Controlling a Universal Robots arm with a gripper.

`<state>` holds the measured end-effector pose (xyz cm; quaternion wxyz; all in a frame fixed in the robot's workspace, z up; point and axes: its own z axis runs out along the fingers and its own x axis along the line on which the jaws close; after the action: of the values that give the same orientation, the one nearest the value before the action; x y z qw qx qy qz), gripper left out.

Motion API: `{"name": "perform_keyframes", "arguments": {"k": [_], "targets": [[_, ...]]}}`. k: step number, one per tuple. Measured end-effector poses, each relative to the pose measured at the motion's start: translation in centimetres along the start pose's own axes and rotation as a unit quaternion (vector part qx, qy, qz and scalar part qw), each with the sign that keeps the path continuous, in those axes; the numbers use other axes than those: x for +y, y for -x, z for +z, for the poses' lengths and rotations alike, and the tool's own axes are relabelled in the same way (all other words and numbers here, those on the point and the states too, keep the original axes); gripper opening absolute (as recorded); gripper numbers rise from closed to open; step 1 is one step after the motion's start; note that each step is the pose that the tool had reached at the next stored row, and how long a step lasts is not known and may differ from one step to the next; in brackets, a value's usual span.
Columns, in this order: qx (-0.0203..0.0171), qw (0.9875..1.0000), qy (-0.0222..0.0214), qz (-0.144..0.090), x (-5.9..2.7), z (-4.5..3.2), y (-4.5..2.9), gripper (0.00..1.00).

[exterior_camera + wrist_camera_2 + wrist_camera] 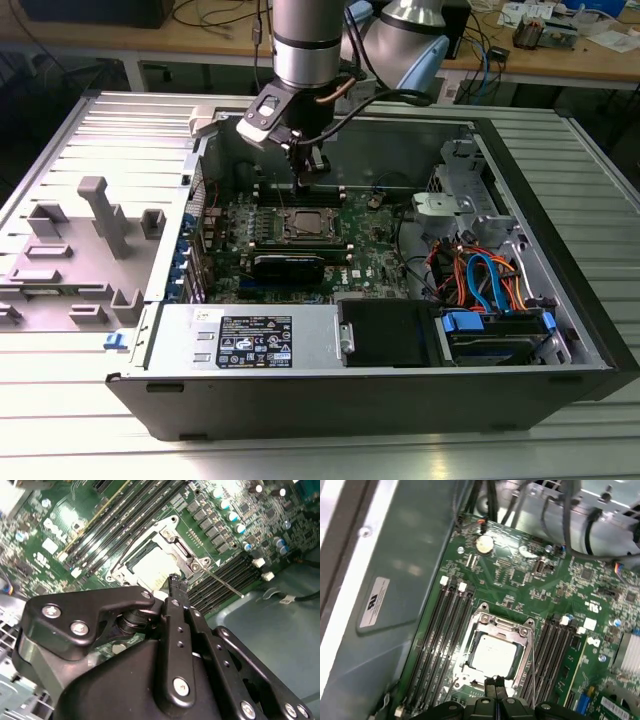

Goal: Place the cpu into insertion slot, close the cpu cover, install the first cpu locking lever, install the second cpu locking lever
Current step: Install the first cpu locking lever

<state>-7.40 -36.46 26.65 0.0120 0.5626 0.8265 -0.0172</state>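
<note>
**Cover down over the chip, gripper at the socket edge**

Slatted metal table, cluttered workbenches behind. An open computer case lies on its side on it, green motherboard facing up. The arm reaches down from the far side into the case.

- The cpu sits in the insertion slot, about mid-board. Its dull silver top shows through the cut-out.
- The cpu cover lies flat over it and looks closed.
- The gripper has its fingertips pressed together with nothing between them. It is poised just beside the socket's edge. Contact with the frame: cannot tell.
- A thin wire locking lever runs from a socket corner out over the black memory slots. It looks unlatched, though its height off the board is hard to read.

Judgement: placing and cover steps are done, and the first lever is the step in hand. It calls for a closed-finger push on the rod, down and sideways under its catch, without scraping the memory slots alongside.
</note>
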Motion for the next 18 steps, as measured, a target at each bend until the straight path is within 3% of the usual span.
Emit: {"name": "perform_keyframes", "arguments": {"k": [3,5,9,15,18], "targets": [[-0.0007,0.9991,0.0017,-0.043,0.00,0.00,0.00,0.11],[-0.0010,0.9983,0.0021,-0.058,-0.01,-0.01,0.01,0.11],[-0.0009,0.9982,0.0023,-0.059,-0.19,0.00,-0.05,0.11],[0.0002,0.9981,0.0029,-0.061,-1.56,0.02,-0.60,0.11],[0.0002,0.9978,0.0031,-0.067,-1.62,0.03,-0.61,0.11]]}}
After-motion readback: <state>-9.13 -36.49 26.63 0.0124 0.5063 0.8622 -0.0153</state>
